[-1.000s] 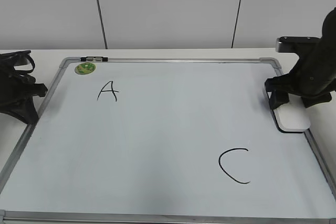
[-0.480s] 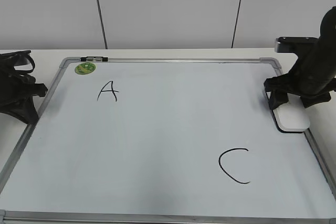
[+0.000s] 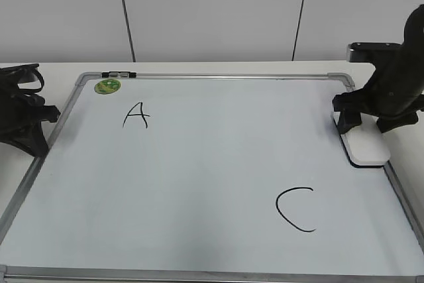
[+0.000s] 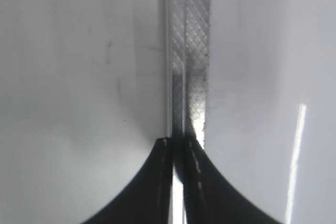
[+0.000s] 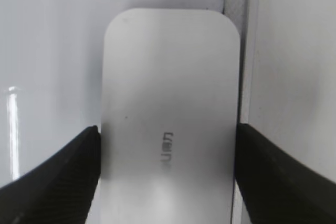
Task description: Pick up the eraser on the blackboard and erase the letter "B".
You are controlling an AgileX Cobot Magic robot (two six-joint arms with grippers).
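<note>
The eraser [image 3: 368,147] is a flat white block lying at the right edge of the blackboard [image 3: 199,177]. In the right wrist view the eraser [image 5: 168,103] shows grey lettering. My right gripper [image 3: 369,127] straddles it, and its two black fingers [image 5: 168,171] press against the eraser's long sides. No letter "B" shows on the board. My left gripper [image 3: 36,134] rests beside the board's left edge, and in the left wrist view it [image 4: 178,145] is shut and empty over the silver frame [image 4: 189,51].
A black "A" [image 3: 136,116] is at the board's upper left and a black "C" [image 3: 295,209] at the lower right. A round green magnet [image 3: 107,86] sits in the top left corner. A white wall stands behind the table.
My right arm has shifted slightly up and to the left, and the eraser has moved a little with it. The left arm has not moved.
</note>
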